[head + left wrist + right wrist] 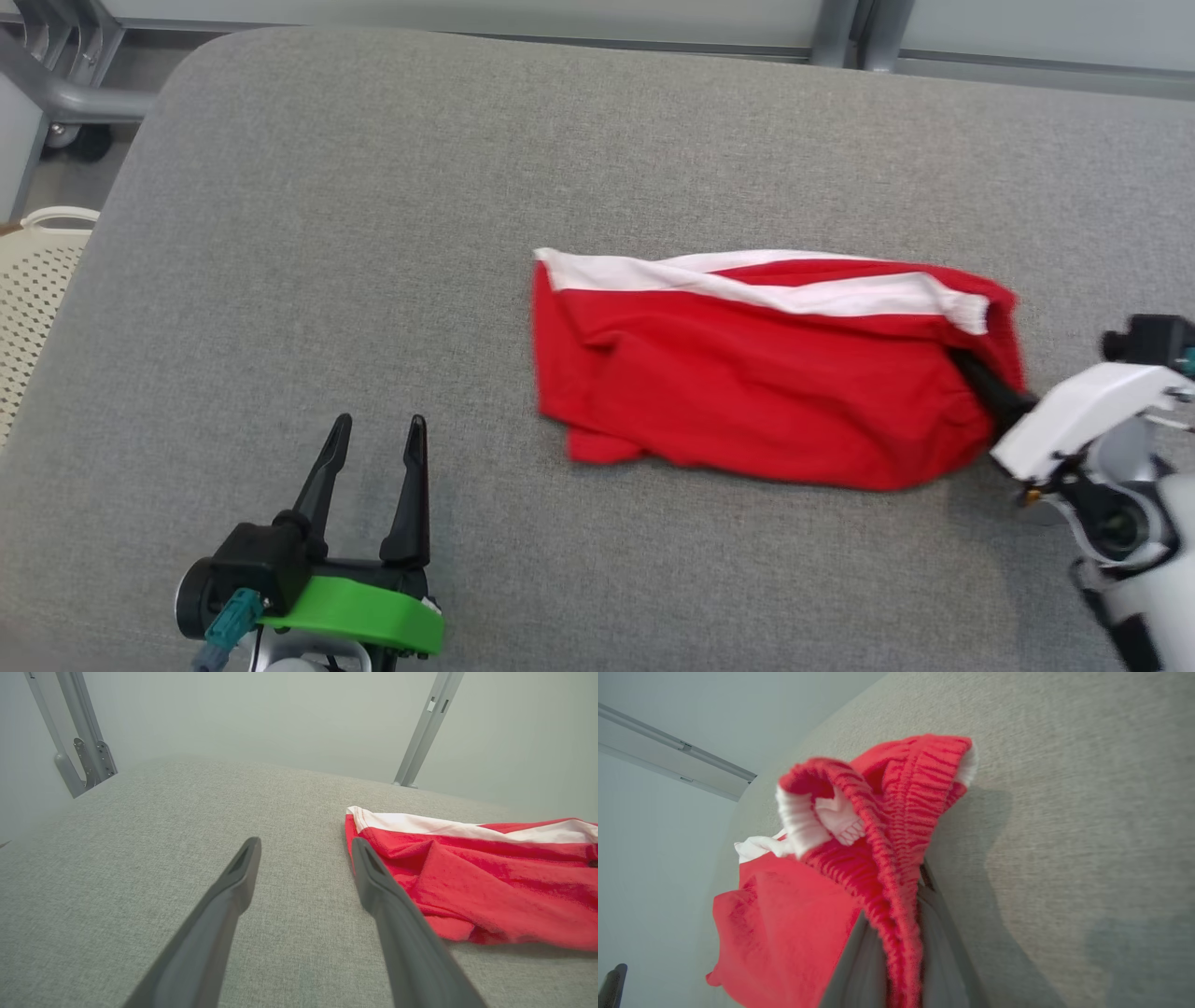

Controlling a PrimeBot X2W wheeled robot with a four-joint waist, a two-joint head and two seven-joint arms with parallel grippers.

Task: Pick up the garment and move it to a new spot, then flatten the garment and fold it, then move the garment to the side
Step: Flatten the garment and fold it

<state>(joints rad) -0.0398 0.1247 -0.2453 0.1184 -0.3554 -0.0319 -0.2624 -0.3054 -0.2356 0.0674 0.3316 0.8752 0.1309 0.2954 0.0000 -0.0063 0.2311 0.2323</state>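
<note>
so the biggest thing here is the grey padded table (373, 187), taking up most of my head view. the garment (747, 373) lies on it, a bit toward 3 o'clock from the middle. it's bunched into a long red bundle running 9 to 3, with a white band along its 12 o'clock edge. the 9 o'clock end lies flat on the fabric and the 3 o'clock end is where the ribbed waistband is.

my right gripper (971, 373) comes in from about 4 o'clock with the white forearm behind it, and its dark fingers are poked into that waistband end. from the right wrist cam the jaws are clamped on the red ribbed elastic of the garment (784, 924). the band runs down between the two fingers and curls over at 12 o'clock, showing white inside.

my left gripper (378, 439) sits down at 7 o'clock with fingers pointing to 12. the jaws are spread wide with nothing in them, well apart from the cloth. in the left wrist cam the garment (490, 886) is off at 3 o'clock.

there's a cream perforated basket (37, 280) peeking in at the 9 o'clock edge, and a small caster wheel (79, 140) under the grey frame up at 10 o'clock.
</note>
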